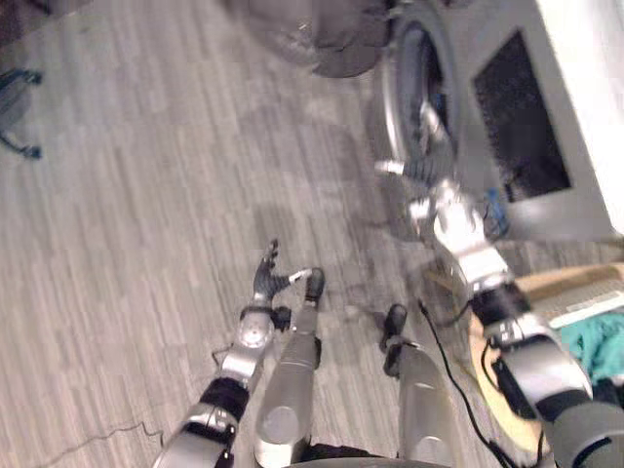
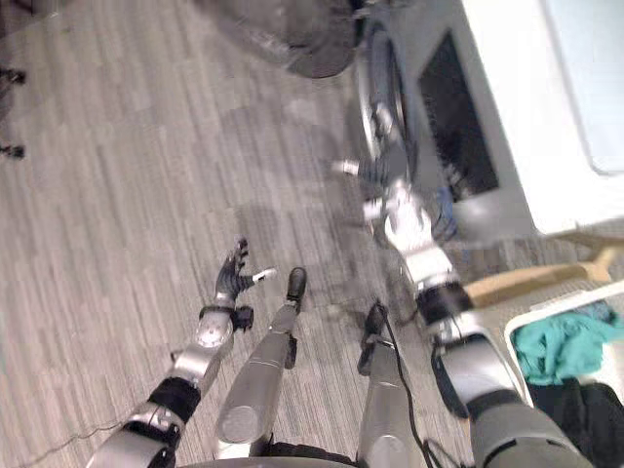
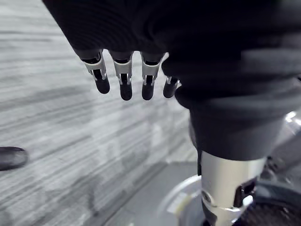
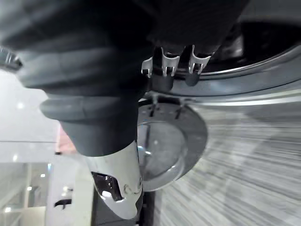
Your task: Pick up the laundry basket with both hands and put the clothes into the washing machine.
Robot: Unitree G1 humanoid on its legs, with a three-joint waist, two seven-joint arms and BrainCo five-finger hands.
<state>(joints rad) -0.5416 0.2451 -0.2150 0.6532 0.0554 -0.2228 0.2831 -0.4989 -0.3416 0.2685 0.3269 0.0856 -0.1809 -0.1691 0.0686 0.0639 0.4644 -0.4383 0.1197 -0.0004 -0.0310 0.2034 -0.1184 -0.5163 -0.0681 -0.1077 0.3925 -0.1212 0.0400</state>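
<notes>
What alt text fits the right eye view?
The robot's right hand reaches to the open door of a washing machine. Its left hand hangs open over the wood floor, and a laundry basket of clothes sits at its right.

Even light, glare whitening the washing machine [image 1: 595, 78] top, faint shadows on the floor [image 1: 146, 244].

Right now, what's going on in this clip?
The robot's right hand is up at the open door of the washing machine, while its left hand hangs open over the floor. The laundry basket sits by its right side, a teal garment and a dark garment inside, held by neither hand.
</notes>
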